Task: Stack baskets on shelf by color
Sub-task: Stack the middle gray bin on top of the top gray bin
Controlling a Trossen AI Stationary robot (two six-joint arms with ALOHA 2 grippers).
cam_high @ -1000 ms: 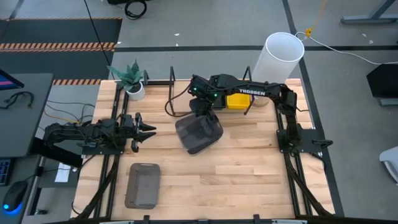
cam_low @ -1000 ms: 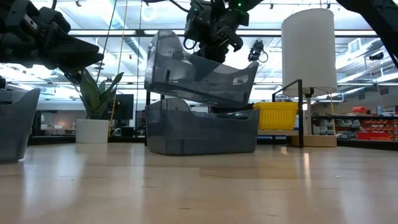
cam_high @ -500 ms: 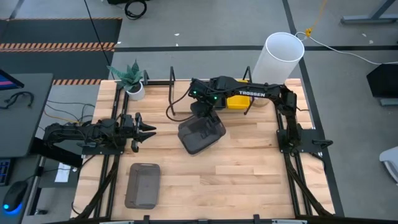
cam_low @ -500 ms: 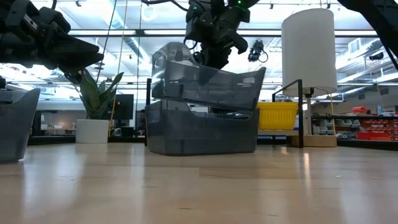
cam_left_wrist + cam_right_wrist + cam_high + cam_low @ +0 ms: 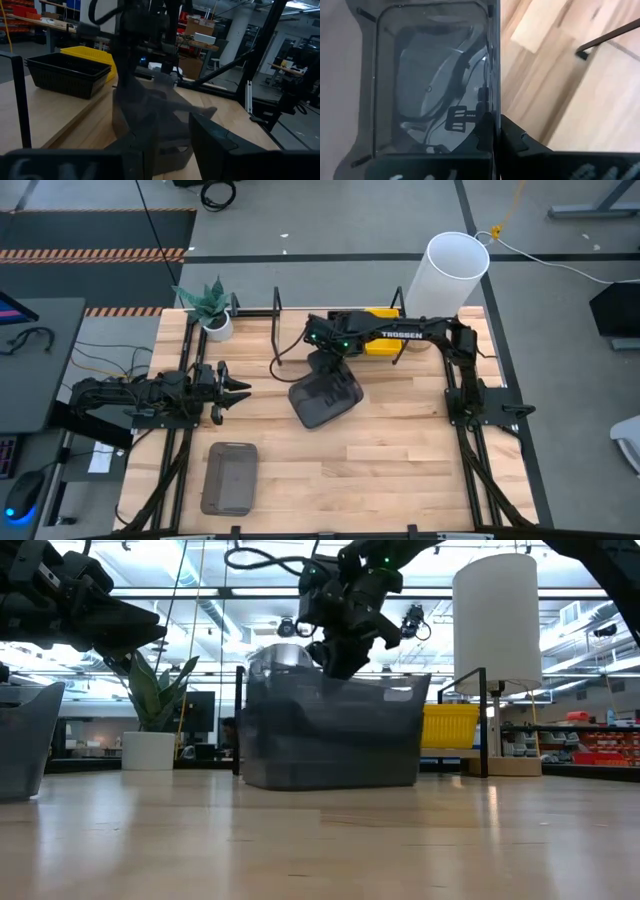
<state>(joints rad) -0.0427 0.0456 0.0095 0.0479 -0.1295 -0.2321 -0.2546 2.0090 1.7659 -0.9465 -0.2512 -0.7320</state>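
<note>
My right gripper point(image 5: 325, 367) point(image 5: 335, 652) is shut on the upper of two smoky-grey baskets point(image 5: 326, 395) point(image 5: 330, 730) at mid-table; that basket sits nested level inside the lower one. A third grey basket point(image 5: 230, 478) point(image 5: 25, 740) rests flat near the table's near-left corner. A yellow basket point(image 5: 383, 341) point(image 5: 445, 725) point(image 5: 95, 55) and a black perforated basket point(image 5: 67, 74) stand on the shelf between its black uprights point(image 5: 277, 308) point(image 5: 486, 720). My left gripper point(image 5: 236, 388) point(image 5: 172, 150) waits open at the table's left side. My right gripper grips the upper grey basket by the rim of its far wall point(image 5: 494, 85), one finger inside the basket and one finger point(image 5: 517, 142) outside. It comes from above, pointing down. The basket sits level, nested in the lower grey basket on the table.
A tall white cylinder point(image 5: 447, 272) point(image 5: 495, 615) stands at the far right corner behind the shelf. A potted plant point(image 5: 210, 308) point(image 5: 150, 710) stands at the far left. Bare tabletop point(image 5: 400, 460) lies in front of the stacked baskets.
My right gripper has moved down, staying shut on the upper grey basket. That basket was lifted and tilted above the lower one; it has levelled out and sunk into it, and is now nested inside.
</note>
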